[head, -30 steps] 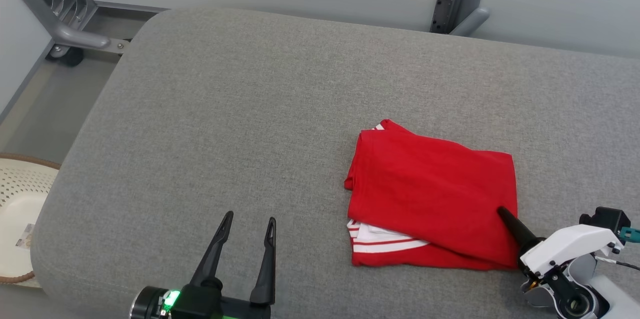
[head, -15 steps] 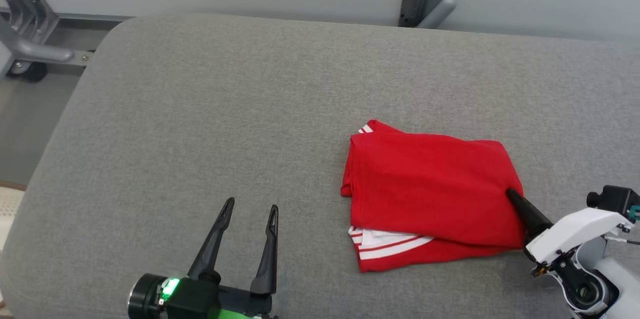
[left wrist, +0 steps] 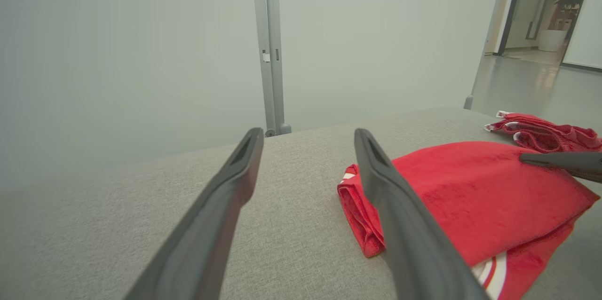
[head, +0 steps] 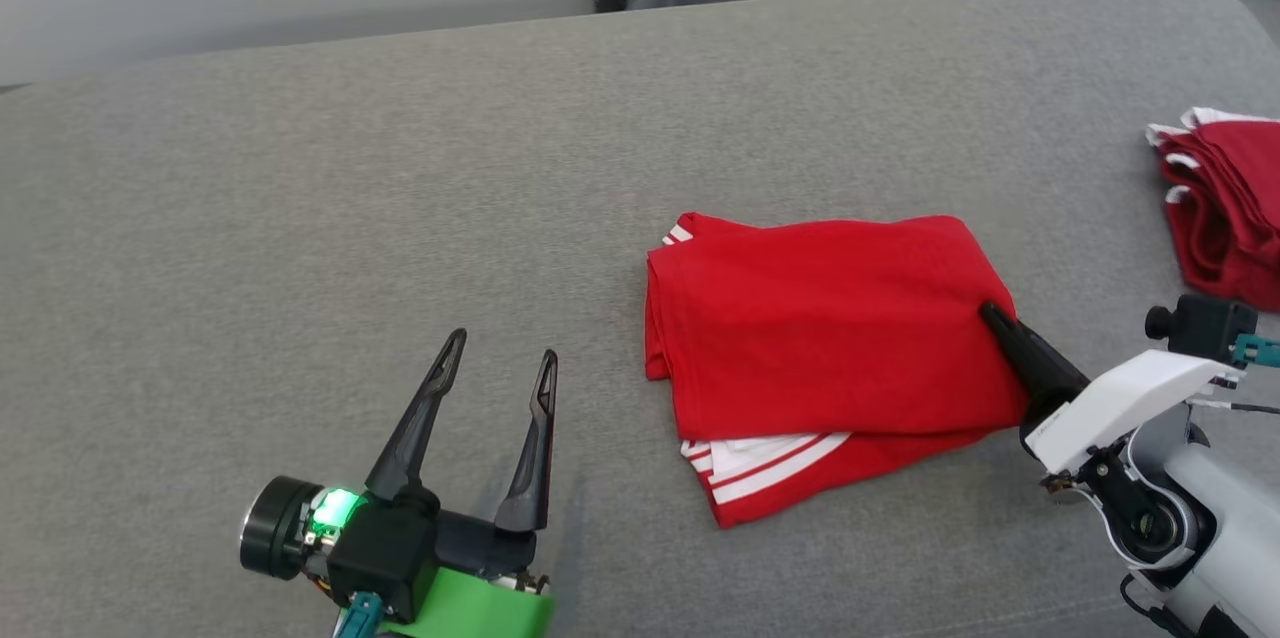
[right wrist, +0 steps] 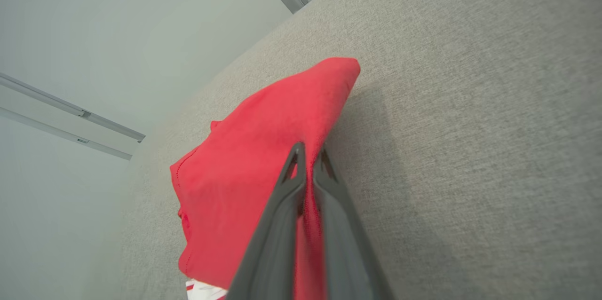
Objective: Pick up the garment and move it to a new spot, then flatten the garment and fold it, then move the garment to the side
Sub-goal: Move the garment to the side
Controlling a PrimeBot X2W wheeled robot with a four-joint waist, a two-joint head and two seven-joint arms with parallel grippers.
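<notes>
Folded red garment [head: 820, 328] lies on grey pad [head: 300, 218] toward 4 o'clock, right gripper [head: 992, 314] clamped on its 3 o'clock edge, left gripper [head: 500, 363] at 7 o'clock, jaws apart.

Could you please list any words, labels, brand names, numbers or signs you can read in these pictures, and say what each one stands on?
None can be read.
The folded red garment shows only white stripes, no lettering; the red pile farther right likewise.
The left gripper carries a green light, no label.
</notes>
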